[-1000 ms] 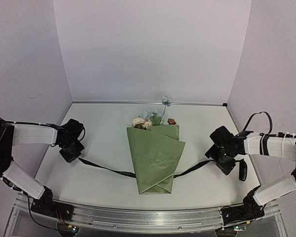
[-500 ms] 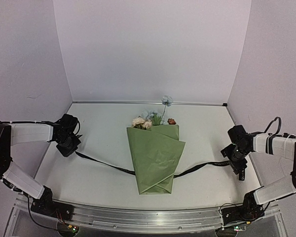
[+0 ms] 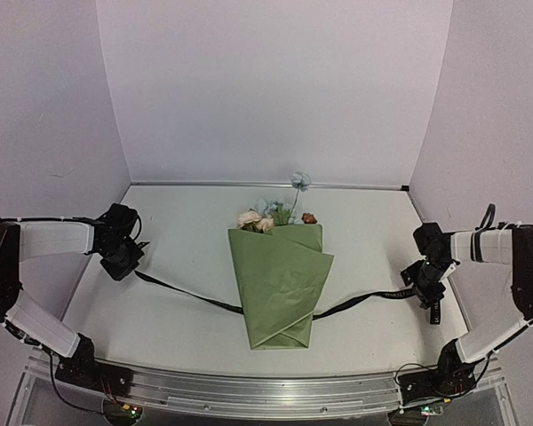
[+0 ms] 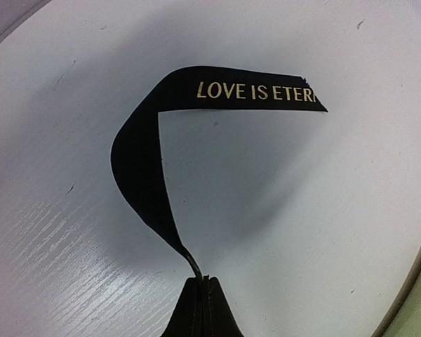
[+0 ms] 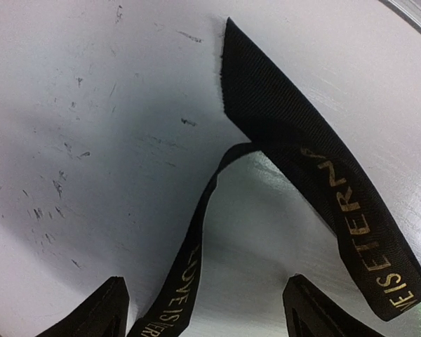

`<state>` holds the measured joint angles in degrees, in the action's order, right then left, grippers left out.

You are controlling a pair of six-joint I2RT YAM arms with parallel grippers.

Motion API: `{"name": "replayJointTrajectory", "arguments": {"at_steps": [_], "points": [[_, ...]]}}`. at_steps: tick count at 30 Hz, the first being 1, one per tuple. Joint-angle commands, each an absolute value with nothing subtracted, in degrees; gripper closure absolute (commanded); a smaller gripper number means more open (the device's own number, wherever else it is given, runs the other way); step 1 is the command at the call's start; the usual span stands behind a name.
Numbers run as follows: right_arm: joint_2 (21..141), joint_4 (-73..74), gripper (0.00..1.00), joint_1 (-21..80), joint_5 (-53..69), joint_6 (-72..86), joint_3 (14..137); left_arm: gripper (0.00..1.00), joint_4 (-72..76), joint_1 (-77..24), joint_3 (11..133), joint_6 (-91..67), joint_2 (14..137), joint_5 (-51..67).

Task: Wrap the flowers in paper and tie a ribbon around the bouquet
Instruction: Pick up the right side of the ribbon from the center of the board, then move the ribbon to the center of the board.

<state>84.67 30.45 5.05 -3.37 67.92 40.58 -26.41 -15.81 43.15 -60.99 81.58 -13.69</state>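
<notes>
Looking down from above: bouquet [image 3: 280,284] lying flat in the middle of the table [image 3: 186,222], narrow end toward the arms, flowers [image 3: 265,217] poking out past the far, wide end of the green paper [image 3: 293,257]. Ribbon [image 3: 191,300] running beneath the lower part of the cone and out to both sides, not yet tied. Left gripper [image 3: 123,262] at one end, right gripper [image 3: 424,288] at the other, both too small here to read the jaws. Judged light, limp and thin, so likely to twist, fold and slip rather than hold a shape. Best pinched flat across the width near an end, with slack kept so as not to drag the light cone. Turning to the left wrist: tips closed tight on the ribbon [image 4: 144,165], free tail curling up and over, gold lettering cut short at the end. Sliver of green at the lower right corner, probably paper, too little to be sure. Turning to the right wrist: fingers [image 5: 91,312] standing wide apart, ribbon [image 5: 323,175] looped on the table with one strand passing through the gap, unclamped; contact with either finger impossible to tell. Stems hidden inside the wrapping, likewise the stretch of ribbon underneath.
</notes>
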Motion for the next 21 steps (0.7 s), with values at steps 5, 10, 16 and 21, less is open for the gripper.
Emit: {"name": "replayJointTrajectory", "arguments": {"at_steps": [5, 10, 16, 21], "points": [[87.6, 30.8, 0.29, 3.4, -5.1, 65.5, 42.9, 1.0, -25.3, -15.1, 46.1, -59.3, 81.1, -14.0], [89.6, 30.8, 0.52, 2.9, -5.8, 64.2, 44.0, 1.0, -25.0, -14.8, 46.1, -59.5, 81.8, -13.9], [93.4, 30.8, 1.0, 2.7, -4.8, 61.3, 48.5, 1.0, -24.6, -13.8, 46.7, -59.2, 83.2, -14.6], [93.8, 30.8, 1.0, 2.8, -3.3, 60.6, 52.6, 1.0, -23.1, -10.0, 48.0, -57.5, 84.3, -14.2]]}}
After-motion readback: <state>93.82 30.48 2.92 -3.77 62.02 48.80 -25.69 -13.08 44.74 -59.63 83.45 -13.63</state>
